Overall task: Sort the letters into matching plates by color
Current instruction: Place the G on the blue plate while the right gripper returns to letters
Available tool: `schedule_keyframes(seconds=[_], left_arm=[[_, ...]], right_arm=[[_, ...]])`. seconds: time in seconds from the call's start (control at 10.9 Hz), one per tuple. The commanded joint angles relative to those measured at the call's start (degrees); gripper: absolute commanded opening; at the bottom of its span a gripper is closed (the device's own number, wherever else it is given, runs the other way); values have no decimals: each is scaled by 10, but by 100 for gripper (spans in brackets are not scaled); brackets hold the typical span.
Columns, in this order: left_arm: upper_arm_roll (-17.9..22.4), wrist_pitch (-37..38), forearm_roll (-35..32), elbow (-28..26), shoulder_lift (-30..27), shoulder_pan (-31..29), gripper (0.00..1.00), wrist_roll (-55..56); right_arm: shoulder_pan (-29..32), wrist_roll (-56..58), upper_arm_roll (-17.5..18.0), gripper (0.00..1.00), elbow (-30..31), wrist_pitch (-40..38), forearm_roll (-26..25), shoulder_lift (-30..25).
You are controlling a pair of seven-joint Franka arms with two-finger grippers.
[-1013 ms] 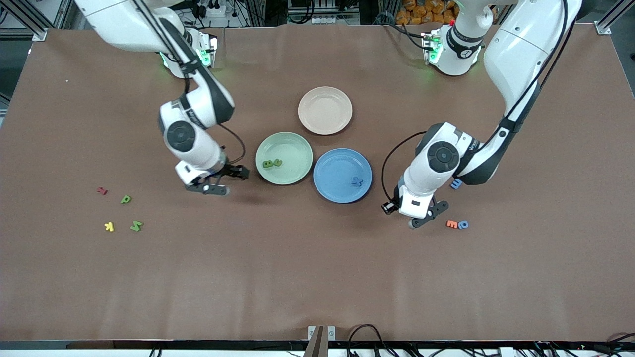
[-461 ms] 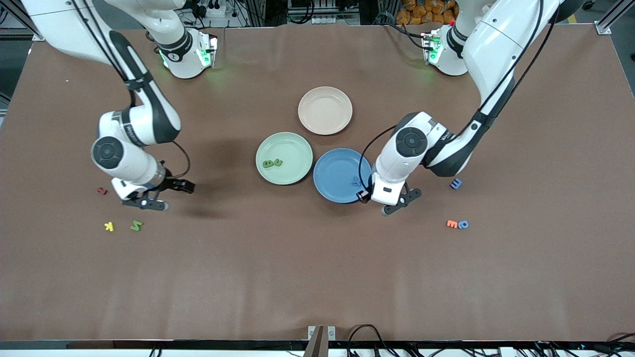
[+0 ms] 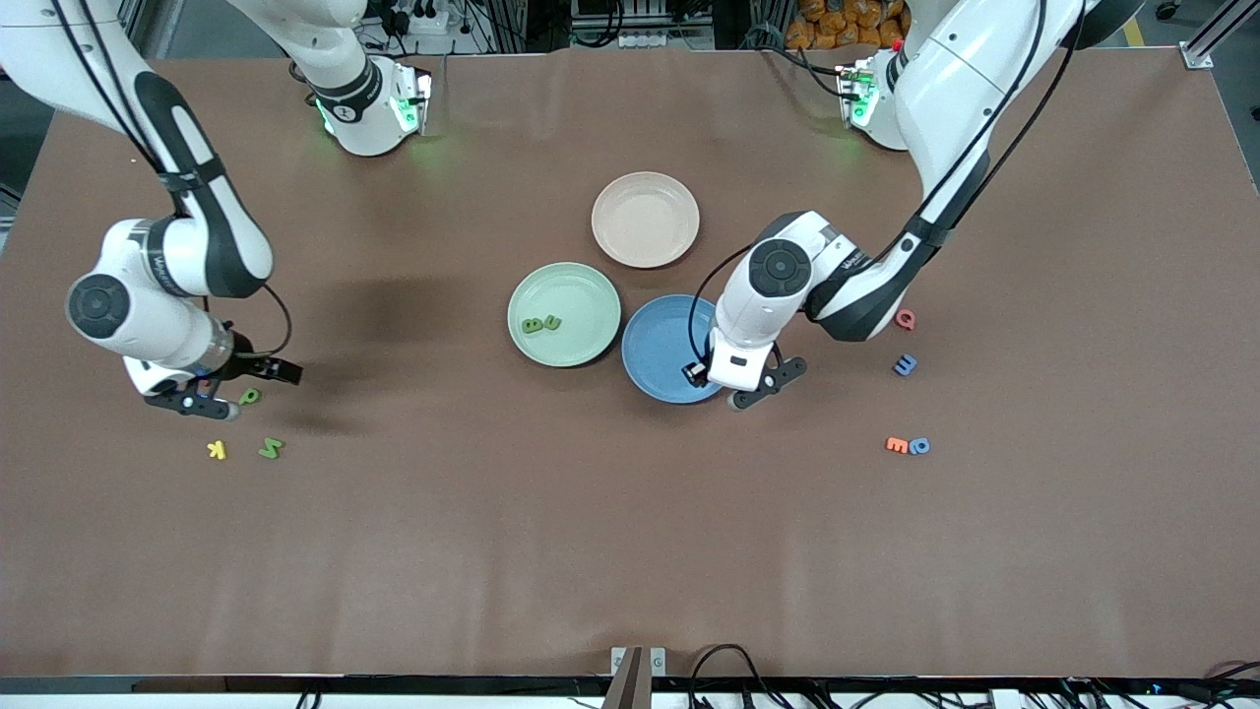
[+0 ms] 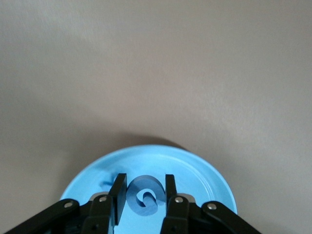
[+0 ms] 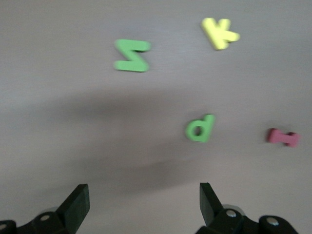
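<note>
My left gripper [image 3: 736,387] is shut on a blue letter [image 4: 143,197] and holds it just above the blue plate [image 3: 658,335], at the plate's edge nearest the front camera. In the left wrist view the plate [image 4: 195,165] lies under the jaws, with another blue letter [image 4: 105,183] on it. The mint green plate [image 3: 581,295] holds two green letters [image 3: 540,323]. My right gripper [image 3: 202,398] is open and empty, low over the table beside a green letter p [image 3: 250,396]. A green letter Z [image 3: 271,448] lies nearer the front camera. Both show in the right wrist view: the p [image 5: 200,127] and the Z [image 5: 132,54].
A yellow k [image 3: 217,450] and a red letter [image 5: 282,137] lie by the green ones. A beige-pink plate [image 3: 645,219] sits farther back. At the left arm's end lie a red letter [image 3: 905,319], a blue letter [image 3: 904,364], an orange letter [image 3: 897,445] and another blue one [image 3: 919,446].
My left gripper has carried the blue letter from the loose letters to over the blue plate. My right gripper has swung from beside the green plate to the letters at the right arm's end.
</note>
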State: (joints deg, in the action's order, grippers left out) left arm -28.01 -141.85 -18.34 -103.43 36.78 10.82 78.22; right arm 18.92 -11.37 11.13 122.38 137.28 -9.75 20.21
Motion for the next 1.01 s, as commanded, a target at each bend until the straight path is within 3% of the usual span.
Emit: schedule_keyframes(seconds=[0.0,0.09,0.28,0.37,0.46,0.92], left_arm=[[7,6,3,6,5,29,0,38],[7,5,3,6,5,32,24,47],[7,5,3,6,9,39,31,56],[7,5,3,6,9,40,73,65],[7,5,4,7,7,38,100,74],[20,6,1,17,0,29,100,69]], right_arm=[[61,45,12,100,-2,7,-24,10],[75,51,12,100,-4,18,-34,16],[92,59,12,100,-9,51,-41,38],[94,59,12,100,-19,56,-46,51],[94,59,12,100,-26,61,-47,61],[89,57,11,100,-45,96,-48,98]])
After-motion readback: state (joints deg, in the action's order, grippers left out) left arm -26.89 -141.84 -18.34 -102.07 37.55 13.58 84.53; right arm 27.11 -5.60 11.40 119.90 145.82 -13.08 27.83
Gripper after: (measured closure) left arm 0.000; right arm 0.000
